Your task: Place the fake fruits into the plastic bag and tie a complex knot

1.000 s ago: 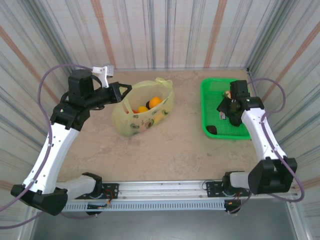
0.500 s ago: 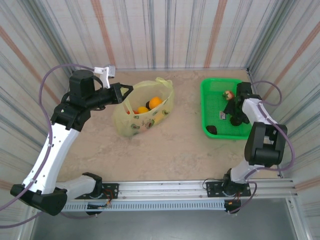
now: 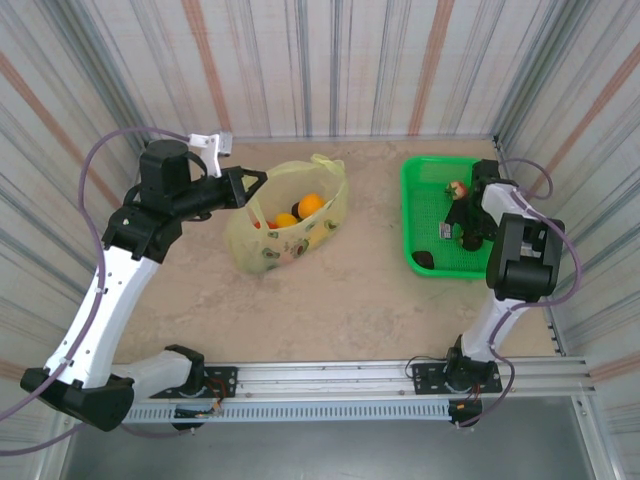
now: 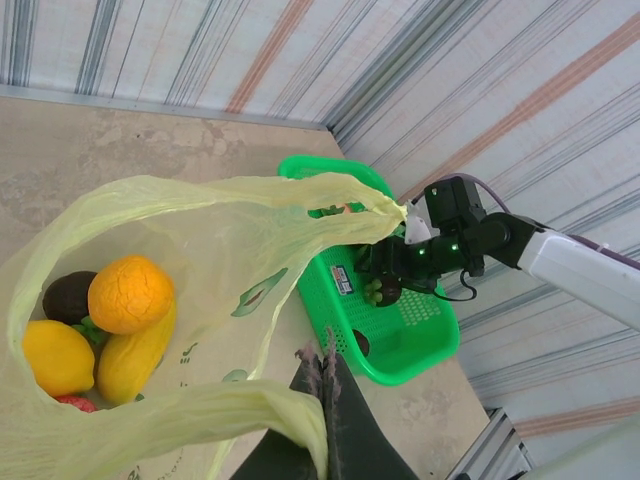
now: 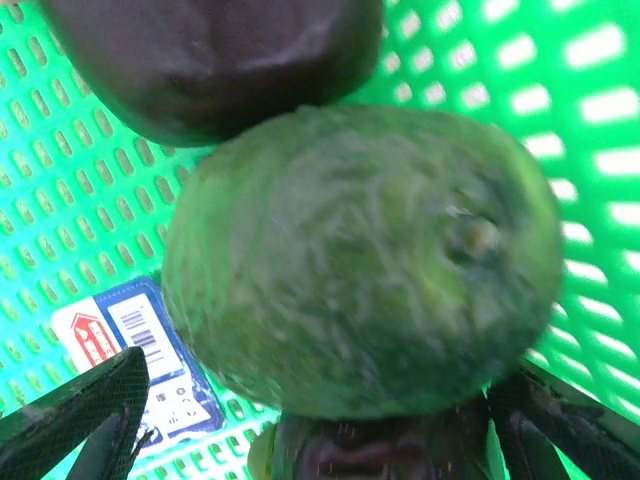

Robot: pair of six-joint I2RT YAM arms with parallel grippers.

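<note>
The left gripper (image 4: pixel 327 365) is pinched shut on the near edge of the plastic bag (image 4: pixel 240 260), which sits on the table (image 3: pixel 340 300) to the left of the green basket (image 3: pixel 420 172). I think it lifts that edge so the mouth gapes wide for more fruit. Some of the fake fruits (image 4: pixel 130 293) lie inside the bag, and over in the basket the right gripper (image 3: pixel 467 234) has its fingers spread wide on both sides of a round green fruit (image 5: pixel 360 260), not squeezing it yet, likely getting ready to grab it.
</note>
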